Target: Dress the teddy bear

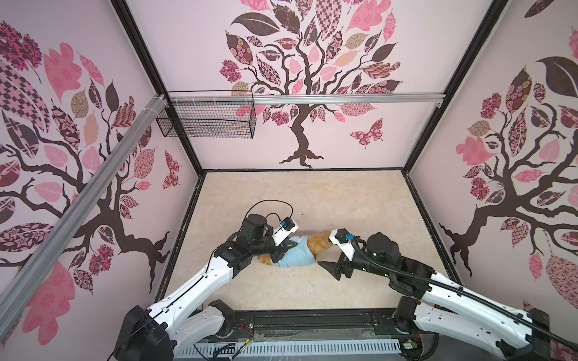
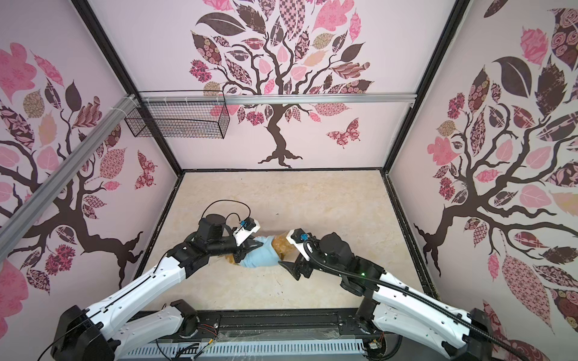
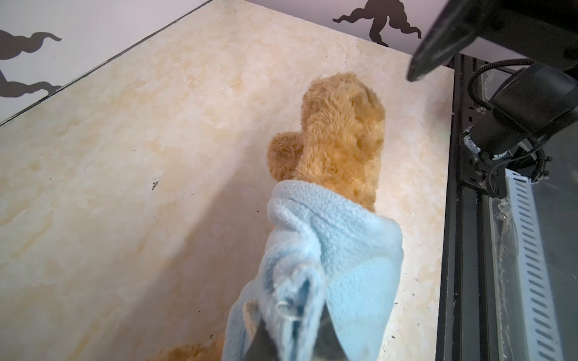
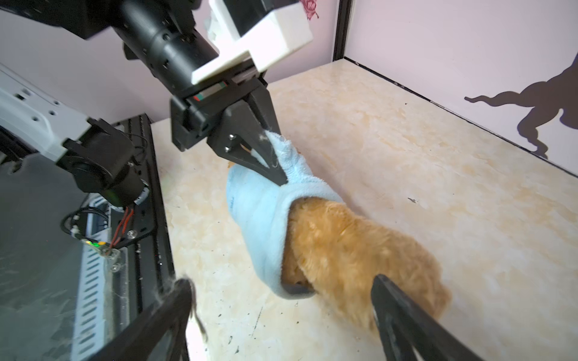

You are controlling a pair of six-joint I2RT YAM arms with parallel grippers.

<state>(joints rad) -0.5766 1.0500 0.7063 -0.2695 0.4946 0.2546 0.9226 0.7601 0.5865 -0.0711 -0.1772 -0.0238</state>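
Out past the black rail (image 1: 312, 322), on the table (image 1: 281, 193), find the teddy bear (image 4: 359, 250). Lying on its side, roughly along the rail. Sleeved round the middle in a light-blue shirt (image 4: 259, 225), bare fur at both ends. Cannot tell head from feet.

Judged from the plush: light, soft, squashy, nothing fragile. Likely to flop and skid on the smooth top rather than hold still. Best taken with a deep pinch into the bare body, not by the fur tips. For the fleece, probably stretchy and clingy on fur, take the hem.

Left gripper (image 4: 272, 165): clenched on a raised fold of the shirt. Right gripper (image 4: 283, 281): spread wide astride the bare furry end toward the rail's right, grasping nothing.

No brand, label or legible writing; only a faint mark on the shirt, too small to read.
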